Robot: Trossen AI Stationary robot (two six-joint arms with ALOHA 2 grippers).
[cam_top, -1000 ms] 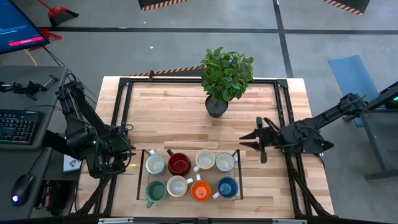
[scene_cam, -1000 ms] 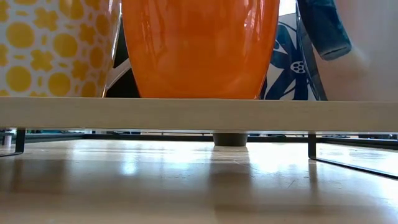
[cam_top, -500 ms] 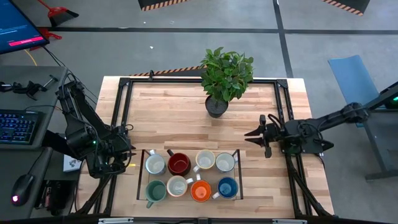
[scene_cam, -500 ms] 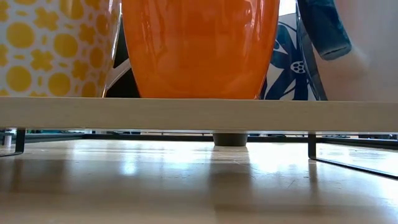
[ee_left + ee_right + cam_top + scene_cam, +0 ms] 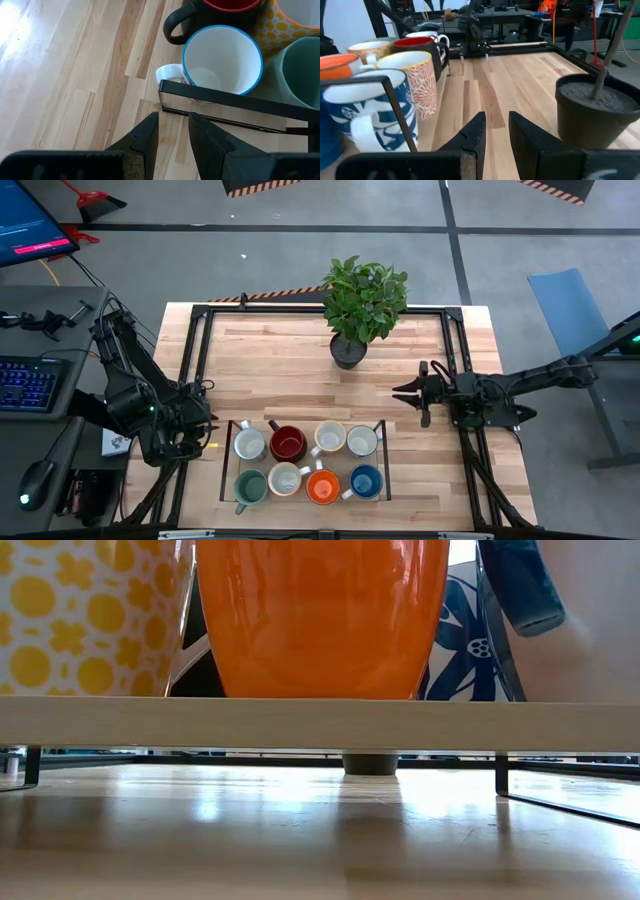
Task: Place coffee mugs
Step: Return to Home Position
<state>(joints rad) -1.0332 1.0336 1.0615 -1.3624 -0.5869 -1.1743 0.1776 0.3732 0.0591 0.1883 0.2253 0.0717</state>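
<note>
Coffee mugs [image 5: 288, 444], all eight, sit on the shelf [image 5: 320, 724], and the empty right gripper [image 5: 496, 117], fingers seemingly just apart like those of the idle left gripper [image 5: 172, 117], has drawn back, so placing looks done.

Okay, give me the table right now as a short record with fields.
mugs: eight on the shelf, two rows of four
front row: teal green, white, orange, blue
plant pot: behind the shelf, apart from it
left gripper: table's left edge, jaws narrowly apart, empty
right gripper: right of plant pot, jaws narrowly apart, empty
</note>
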